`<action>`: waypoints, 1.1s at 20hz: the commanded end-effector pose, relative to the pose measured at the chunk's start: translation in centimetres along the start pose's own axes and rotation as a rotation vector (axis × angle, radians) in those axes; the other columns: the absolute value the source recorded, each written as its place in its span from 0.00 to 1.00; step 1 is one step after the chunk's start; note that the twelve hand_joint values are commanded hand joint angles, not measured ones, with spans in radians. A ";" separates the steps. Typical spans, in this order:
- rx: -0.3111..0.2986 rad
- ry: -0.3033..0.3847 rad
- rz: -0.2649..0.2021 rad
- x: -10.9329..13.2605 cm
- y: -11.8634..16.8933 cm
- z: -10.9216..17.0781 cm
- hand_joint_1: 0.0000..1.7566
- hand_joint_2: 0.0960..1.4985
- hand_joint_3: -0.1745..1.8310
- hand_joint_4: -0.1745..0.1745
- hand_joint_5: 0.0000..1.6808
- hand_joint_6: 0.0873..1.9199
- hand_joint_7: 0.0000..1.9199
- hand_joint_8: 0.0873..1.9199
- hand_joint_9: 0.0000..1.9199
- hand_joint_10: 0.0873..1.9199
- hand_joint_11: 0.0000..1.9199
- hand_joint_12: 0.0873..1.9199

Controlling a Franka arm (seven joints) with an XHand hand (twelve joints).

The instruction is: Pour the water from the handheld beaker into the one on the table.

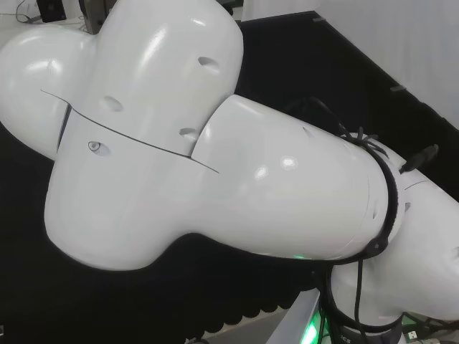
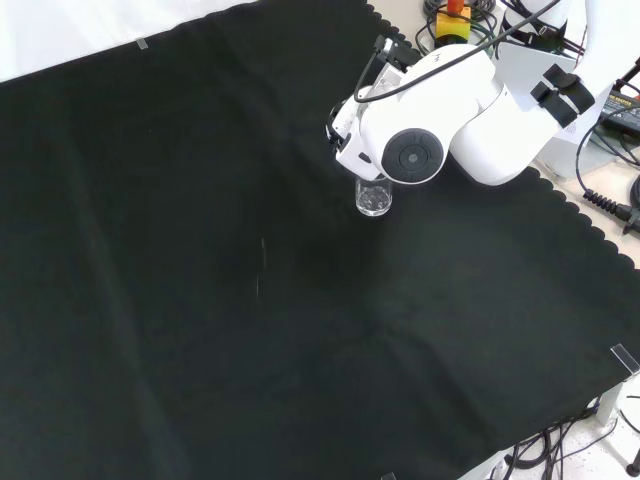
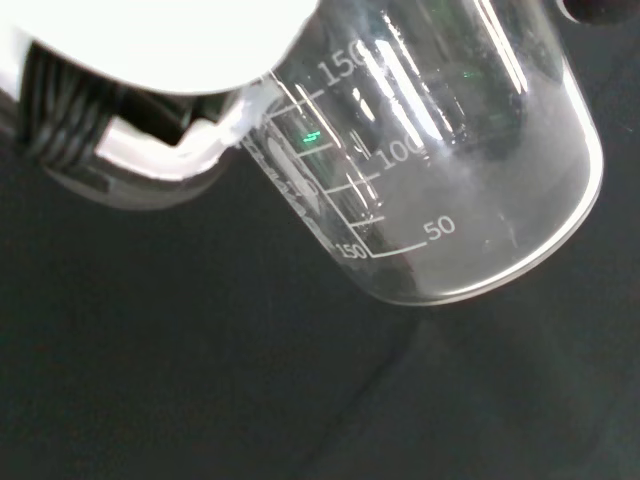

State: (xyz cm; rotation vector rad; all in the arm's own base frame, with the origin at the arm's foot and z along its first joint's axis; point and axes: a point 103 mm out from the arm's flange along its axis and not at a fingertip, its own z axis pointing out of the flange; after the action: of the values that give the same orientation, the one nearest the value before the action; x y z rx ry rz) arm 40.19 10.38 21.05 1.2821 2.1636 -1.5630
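Observation:
A clear glass beaker [image 3: 450,160] with white graduation marks sits tilted right beside the hand [image 3: 150,40] in the wrist view. A black and white finger [image 3: 215,130] lies against its wall, so the hand is shut on the beaker. Its base looks hazy, and I cannot tell how much water it holds. From the front, the same beaker [image 2: 373,198] pokes out below the arm's white link with the round grey cap [image 2: 415,155], which covers the hand. Only black cloth [image 3: 200,380] lies under the beaker in the wrist view.
The arm's big white links [image 1: 179,143] span the head view. In the front view the cloth's scalloped edge [image 2: 590,240] runs down the right, with cables and a box [image 2: 615,110] beyond it. A faint pale streak [image 2: 262,265] marks the cloth's middle.

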 end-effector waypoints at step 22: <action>-0.132 0.184 -0.040 -1.7 -0.9 1.5 0.76 0.29 0.48 0.00 0.89 0.11 0.82 0.05 0.96 0.00 0.81 0.32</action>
State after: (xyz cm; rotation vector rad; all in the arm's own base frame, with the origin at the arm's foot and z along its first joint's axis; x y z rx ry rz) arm 39.97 8.94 21.67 1.3448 2.2675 -1.4386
